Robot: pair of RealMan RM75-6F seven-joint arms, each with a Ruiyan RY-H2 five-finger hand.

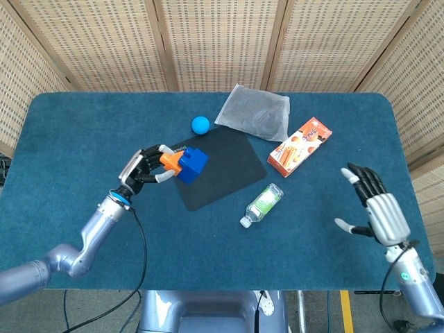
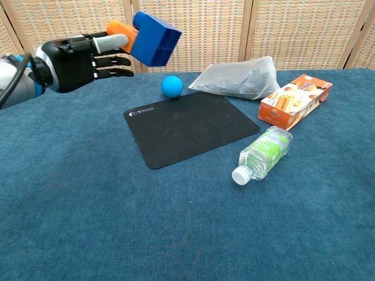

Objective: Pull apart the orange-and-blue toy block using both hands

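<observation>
My left hand (image 1: pixel 143 169) (image 2: pixel 76 55) holds the orange-and-blue toy block (image 1: pixel 184 163) (image 2: pixel 148 41) by its orange end, lifted above the left part of the black mat (image 1: pixel 222 163) (image 2: pixel 190 126). The blue half points to the right. My right hand (image 1: pixel 375 207) hovers open over the table's right side, fingers spread, holding nothing. The chest view does not show the right hand.
A blue ball (image 1: pixel 200 125) (image 2: pixel 171 86) lies behind the mat. A grey plastic bag (image 1: pixel 254 113) (image 2: pixel 240 78), an orange snack box (image 1: pixel 300 146) (image 2: pixel 295 100) and a small lying bottle (image 1: pixel 263 204) (image 2: pixel 262 154) sit right of the mat on the blue table (image 1: pixel 83 132).
</observation>
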